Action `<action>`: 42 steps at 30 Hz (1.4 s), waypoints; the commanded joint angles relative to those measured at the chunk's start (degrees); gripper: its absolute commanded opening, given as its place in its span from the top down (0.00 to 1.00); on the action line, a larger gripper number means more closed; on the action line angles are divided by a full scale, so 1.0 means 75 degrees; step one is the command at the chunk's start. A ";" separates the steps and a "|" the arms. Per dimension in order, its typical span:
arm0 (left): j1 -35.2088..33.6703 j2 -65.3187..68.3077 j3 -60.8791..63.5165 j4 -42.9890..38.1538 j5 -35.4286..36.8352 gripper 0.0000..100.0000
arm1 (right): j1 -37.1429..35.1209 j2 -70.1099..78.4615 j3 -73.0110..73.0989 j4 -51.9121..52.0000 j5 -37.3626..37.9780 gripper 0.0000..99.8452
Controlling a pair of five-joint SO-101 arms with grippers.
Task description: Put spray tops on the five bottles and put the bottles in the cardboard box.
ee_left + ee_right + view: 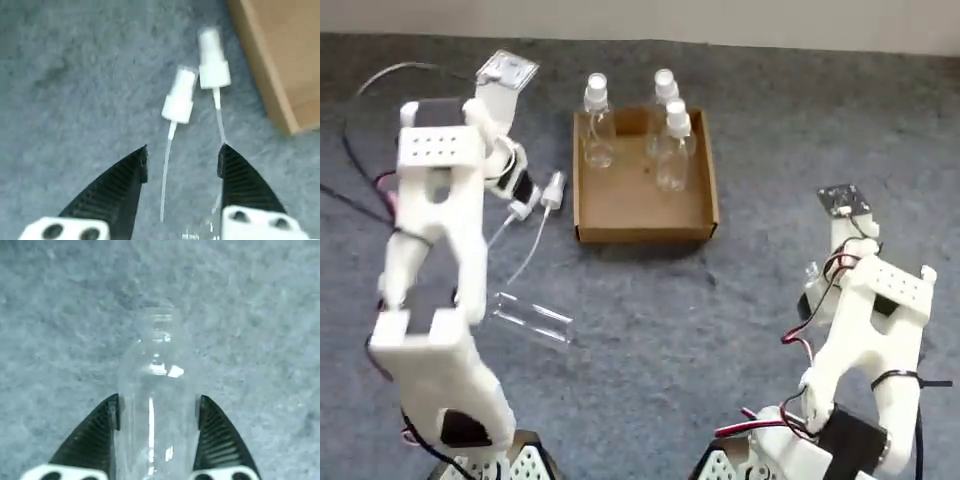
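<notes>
Spray tops (pixel 178 102) lie near the box (pixel 280 55) between spread left jaws; right jaws pinch a bottle (pixel 157 390).

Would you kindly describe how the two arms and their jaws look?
The left arm and right arm are blocky white plastic with black motors. Their jaws are black, pointed and ribbed. Red and black wires loop along the right one.
</notes>
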 commanded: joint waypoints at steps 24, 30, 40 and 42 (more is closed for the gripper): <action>0.0205 0.5175 -0.5550 0.1137 -0.0996 0.87 | -0.0147 -0.0299 -0.0053 -0.0111 0.0082 1.00; -0.0053 0.4917 -0.5843 0.1407 -0.0961 0.99 | -0.0158 -0.0322 0.0264 -0.0147 0.0082 0.99; -0.0674 0.2057 -0.5597 0.2098 0.0434 1.00 | -0.0111 -0.0358 0.0264 -0.0088 0.0082 0.92; -0.0697 0.1002 -0.4097 0.2098 0.0586 1.00 | -0.0111 -0.0358 0.0264 -0.0088 0.0059 0.88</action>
